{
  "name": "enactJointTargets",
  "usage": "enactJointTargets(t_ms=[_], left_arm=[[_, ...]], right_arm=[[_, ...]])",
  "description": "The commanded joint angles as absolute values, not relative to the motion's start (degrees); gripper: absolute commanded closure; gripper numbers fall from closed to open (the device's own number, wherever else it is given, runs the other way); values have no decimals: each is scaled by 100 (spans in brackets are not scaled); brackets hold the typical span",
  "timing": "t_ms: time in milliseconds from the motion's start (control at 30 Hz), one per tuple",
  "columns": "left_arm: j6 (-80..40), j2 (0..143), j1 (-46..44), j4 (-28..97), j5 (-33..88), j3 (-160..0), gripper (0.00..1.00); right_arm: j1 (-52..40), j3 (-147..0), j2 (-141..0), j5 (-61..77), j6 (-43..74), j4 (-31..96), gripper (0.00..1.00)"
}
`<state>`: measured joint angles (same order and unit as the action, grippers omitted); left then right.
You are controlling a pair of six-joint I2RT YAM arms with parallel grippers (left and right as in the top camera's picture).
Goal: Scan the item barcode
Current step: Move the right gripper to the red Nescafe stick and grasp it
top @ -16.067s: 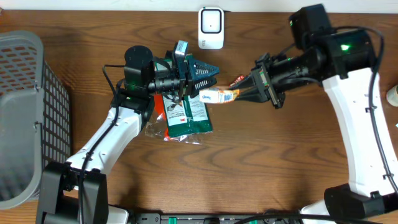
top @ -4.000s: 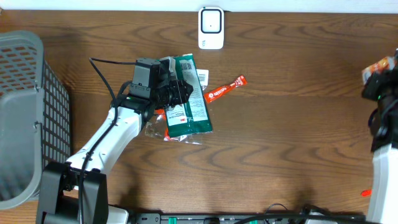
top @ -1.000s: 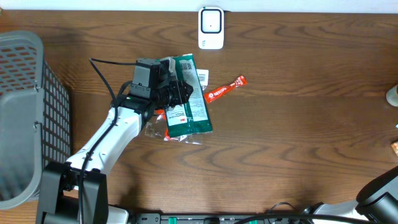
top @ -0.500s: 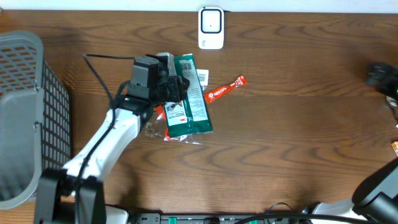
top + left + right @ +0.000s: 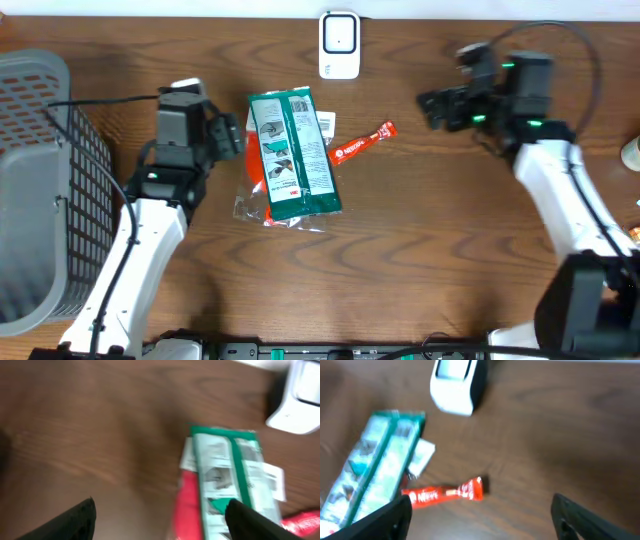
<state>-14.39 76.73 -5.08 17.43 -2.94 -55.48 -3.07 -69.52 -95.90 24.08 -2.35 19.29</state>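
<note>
Cellophane (image 5: 250,208), clear and crinkled, is the nearest loose thing on your table (image 5: 450,260), poking out from under the near end of the green packet (image 5: 292,150). That packet lies flat near the middle of the wood, left of centre, its long side running away from you and tipped slightly. Its face is dark green, with a green band between two pale printed panels, and a small white tag (image 5: 326,122) sticks out at its far right edge. A barcode shows near its far right corner. A red wrapper (image 5: 257,176) peeks from beneath its left side.

Just left of the packet, and apart from it, your left gripper (image 5: 232,143) has its jaws spread wide and holds nothing. Just right of the packet lies a red stick sachet (image 5: 360,145) with white lettering, set at an angle. Farther right, well apart from the sachet, your right gripper (image 5: 432,108) is also spread wide and holds nothing.

At the far edge stands the white scanner (image 5: 339,45). A grey mesh basket (image 5: 40,200) fills the left edge.
</note>
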Motion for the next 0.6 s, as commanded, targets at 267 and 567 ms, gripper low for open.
enactJointTargets(t_ms=[267,567], left_arm=[[-1529,7677,-296,2722,191,-5621,18],[-1533,7719,-296,2969,473,-5559,18]], right_arm=[[-943,-6976,-11037,1535,-738,2211,7],[-952,-6976,-11511,2453,-757,1903,26]])
